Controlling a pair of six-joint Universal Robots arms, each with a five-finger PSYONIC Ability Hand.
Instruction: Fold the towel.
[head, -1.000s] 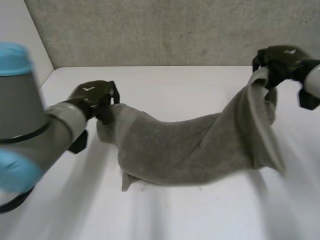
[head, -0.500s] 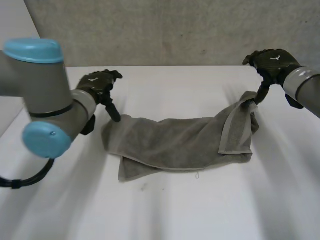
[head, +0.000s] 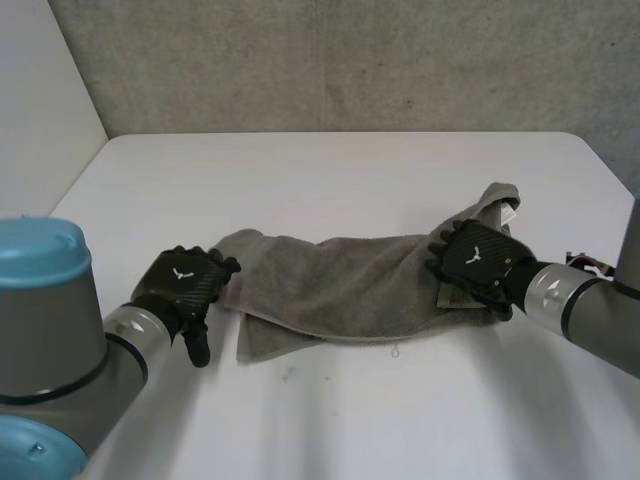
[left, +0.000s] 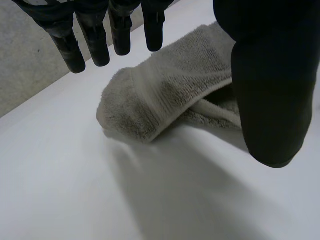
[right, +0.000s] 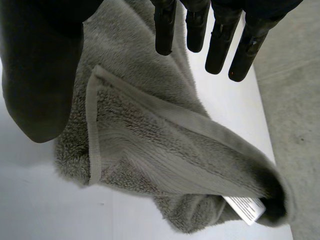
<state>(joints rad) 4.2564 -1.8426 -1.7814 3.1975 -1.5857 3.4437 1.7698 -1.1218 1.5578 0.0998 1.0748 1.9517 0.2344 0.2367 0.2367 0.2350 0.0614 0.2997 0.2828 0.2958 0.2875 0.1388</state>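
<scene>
A grey towel (head: 340, 285) lies rumpled and loosely folded across the middle of the white table (head: 320, 170). My left hand (head: 185, 285) hovers open just off the towel's left end, fingers straight and apart from the cloth; in the left wrist view the towel's folded corner (left: 150, 102) lies below its fingers (left: 95, 37) and beside the thumb (left: 272, 85). My right hand (head: 475, 260) is open over the towel's right end, where a flap is turned up. In the right wrist view that flap (right: 165, 145) with a white label (right: 245, 207) lies under the straight fingers (right: 220, 35).
A grey wall (head: 350, 60) runs behind the table's far edge. Bare white table surrounds the towel in front and behind. My left arm's large joint (head: 40, 330) fills the near left corner.
Both hands have let go of the towel's ends and opened. They came down and toward me, and the towel has dropped onto the table, its right end slumped into a flap.
</scene>
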